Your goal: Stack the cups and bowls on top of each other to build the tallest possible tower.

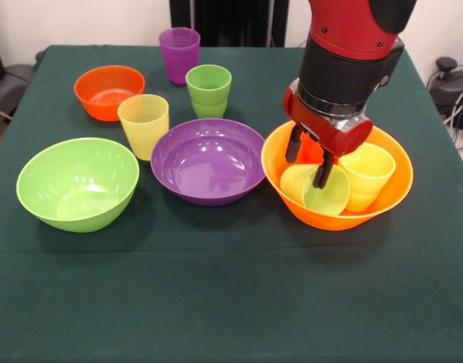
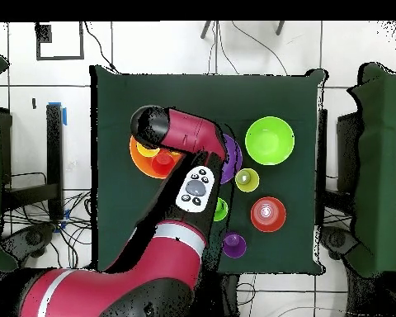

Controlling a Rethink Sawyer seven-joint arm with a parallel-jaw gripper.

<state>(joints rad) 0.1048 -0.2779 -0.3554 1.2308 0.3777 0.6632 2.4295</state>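
The large yellow-orange bowl [image 1: 390, 189] [image 2: 139, 157] sits at the right of the front view, partly showing beside the arm in the overhead view. Inside it a yellow cup [image 1: 365, 175] stands upright and a yellow-green cup [image 1: 326, 198] lies tipped, mouth towards the camera. My gripper [image 1: 308, 165] hangs over the bowl, open. One finger [image 1: 322, 172] is in front of the tipped cup's mouth, the other [image 1: 293, 144] sits at its far left side. The overhead view hides the gripper under the arm.
The purple bowl [image 1: 209, 160] lies just left of the big bowl, then the lime green bowl [image 1: 78, 184]. Behind them stand a pale yellow cup [image 1: 144, 125], a small orange bowl [image 1: 109, 92], a lime green cup [image 1: 209, 91] and a purple cup [image 1: 179, 54].
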